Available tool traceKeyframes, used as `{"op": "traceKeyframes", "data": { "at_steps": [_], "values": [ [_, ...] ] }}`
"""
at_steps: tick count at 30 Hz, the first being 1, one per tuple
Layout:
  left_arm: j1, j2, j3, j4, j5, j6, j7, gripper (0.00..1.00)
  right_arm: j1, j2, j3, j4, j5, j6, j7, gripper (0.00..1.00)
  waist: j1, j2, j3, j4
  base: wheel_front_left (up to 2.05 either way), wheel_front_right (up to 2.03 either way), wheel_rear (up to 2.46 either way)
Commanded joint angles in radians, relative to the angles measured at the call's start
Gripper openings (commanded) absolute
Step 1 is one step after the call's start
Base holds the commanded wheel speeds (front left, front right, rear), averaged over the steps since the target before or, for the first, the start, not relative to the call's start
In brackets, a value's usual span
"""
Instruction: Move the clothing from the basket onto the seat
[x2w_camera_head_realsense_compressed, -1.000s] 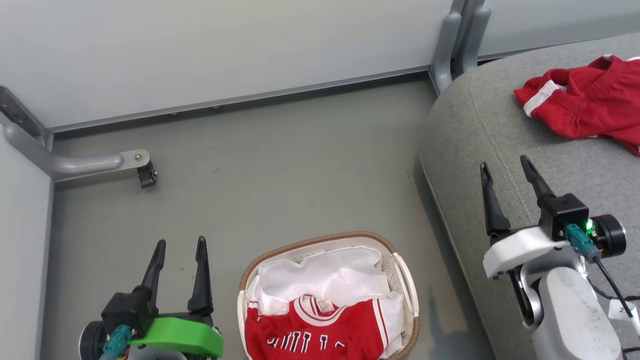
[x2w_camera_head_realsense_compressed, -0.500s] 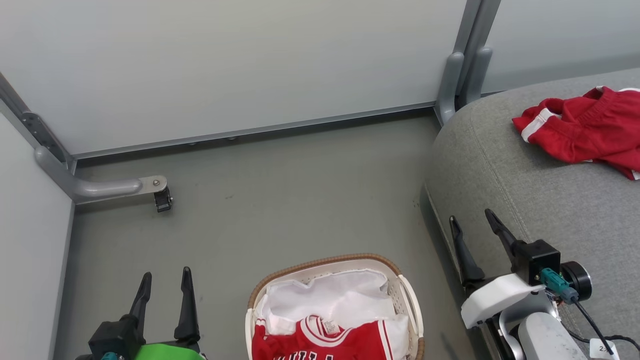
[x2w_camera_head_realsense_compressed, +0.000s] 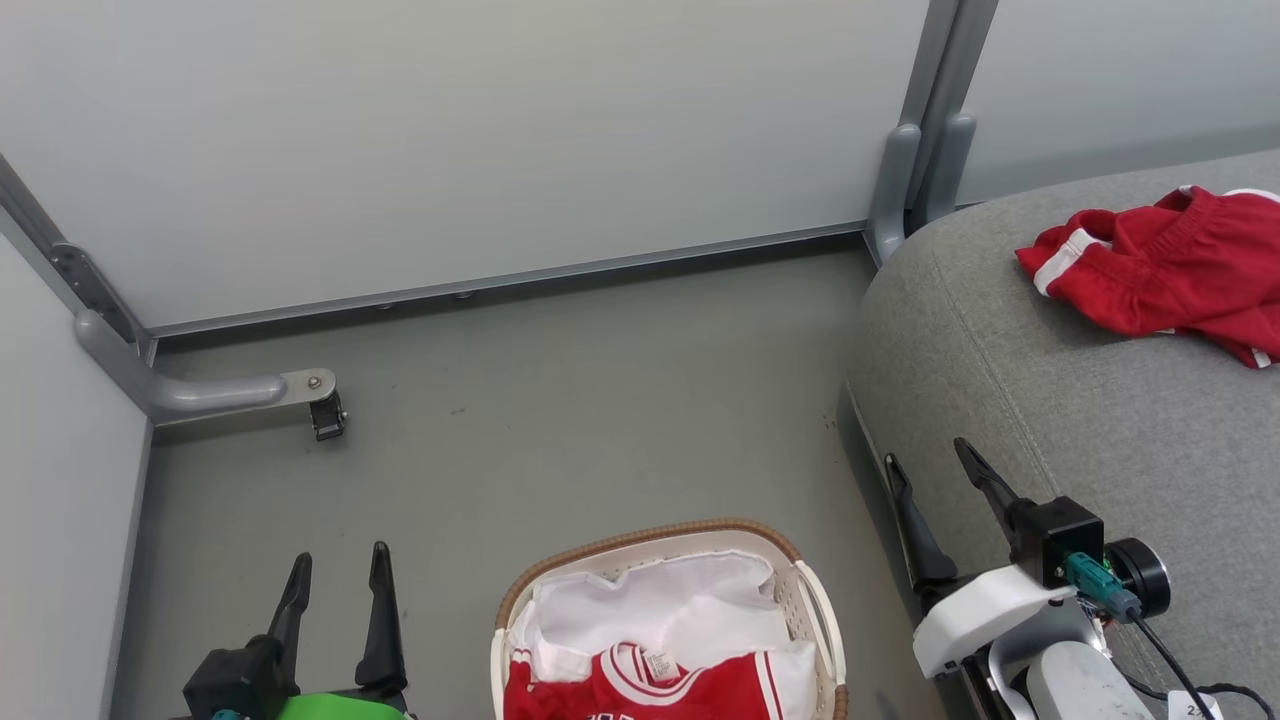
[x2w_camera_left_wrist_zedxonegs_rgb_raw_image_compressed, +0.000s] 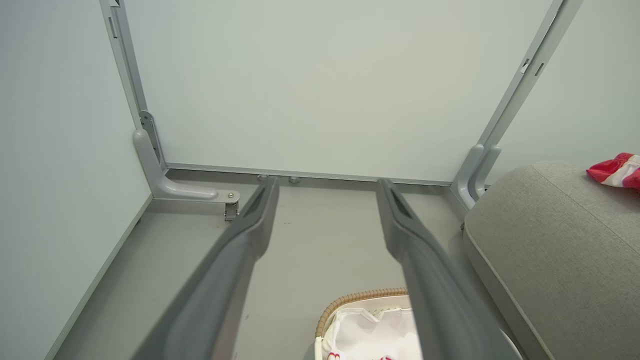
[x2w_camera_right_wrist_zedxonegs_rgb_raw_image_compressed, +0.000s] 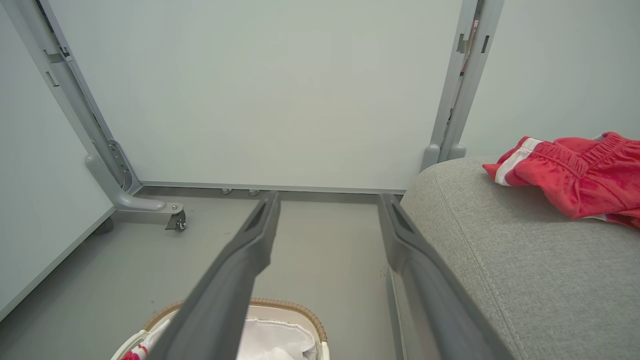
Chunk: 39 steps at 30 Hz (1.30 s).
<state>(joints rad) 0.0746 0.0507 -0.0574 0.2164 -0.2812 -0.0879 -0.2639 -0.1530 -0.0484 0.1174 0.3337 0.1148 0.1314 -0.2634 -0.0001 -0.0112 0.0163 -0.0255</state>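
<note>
A white basket (x2w_camera_head_realsense_compressed: 812, 625) with a brown woven rim stands on the floor at the bottom centre, lined in white fabric. A red jersey (x2w_camera_head_realsense_compressed: 660, 688) with white trim lies inside it, its lower part cut off by the frame edge. Another red garment (x2w_camera_head_realsense_compressed: 1165, 272) with white stripes lies on the grey seat (x2w_camera_head_realsense_compressed: 1040, 380) at the right; the right wrist view shows this garment (x2w_camera_right_wrist_zedxonegs_rgb_raw_image_compressed: 575, 175) too. My left gripper (x2w_camera_head_realsense_compressed: 337, 567) is open and empty, left of the basket. Beside the seat's edge, my right gripper (x2w_camera_head_realsense_compressed: 930, 460) is open and empty.
Pale partition panels close off the back and left. A grey metal foot with a castor (x2w_camera_head_realsense_compressed: 325, 415) juts onto the floor at the left. An upright grey post (x2w_camera_head_realsense_compressed: 915, 180) stands behind the seat's corner. Bare grey floor (x2w_camera_head_realsense_compressed: 600, 400) lies beyond the basket.
The head view has tilted up, so basket and grippers sit lower in the picture. The right gripper has come back from over the seat to its edge. Both grippers stay open.
</note>
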Motion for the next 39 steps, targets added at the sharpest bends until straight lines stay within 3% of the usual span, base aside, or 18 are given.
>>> {"op": "traceKeyframes", "data": {
  "at_steps": [1, 18, 26, 39],
  "values": [
    [0.014, 0.0, 0.001, -0.002, -0.003, 0.001, -0.001, 1.0, 0.013, -0.004, -0.001, 0.0, -0.001, -0.001, -0.002, 1.0, 0.0001, 0.0112, 0.001, 0.001, 0.0, 0.0, 0.0],
    [-0.056, 0.0, -0.069, 0.025, 0.058, -0.021, -0.001, 1.0, -0.018, -0.004, -0.013, -0.022, 0.001, -0.001, -0.002, 1.0, 0.0001, 0.0112, 0.066, -0.007, 0.0, 0.0, 0.0],
    [-0.289, 0.017, -0.255, 0.186, 0.143, -0.043, -0.001, 1.0, -0.092, -0.004, -0.06, -0.072, -0.028, -0.001, -0.002, 1.0, 0.0001, 0.0112, 0.232, -0.023, 0.0, 0.0, 0.0],
    [-0.707, 0.01, -0.701, 0.675, 0.084, -0.043, 0.054, 1.0, -0.259, -0.003, -0.094, -0.215, -0.057, -0.001, -0.002, 1.0, 0.0001, 0.0112, 0.591, -0.104, 0.0, 0.0, 0.0]
  ]
}}
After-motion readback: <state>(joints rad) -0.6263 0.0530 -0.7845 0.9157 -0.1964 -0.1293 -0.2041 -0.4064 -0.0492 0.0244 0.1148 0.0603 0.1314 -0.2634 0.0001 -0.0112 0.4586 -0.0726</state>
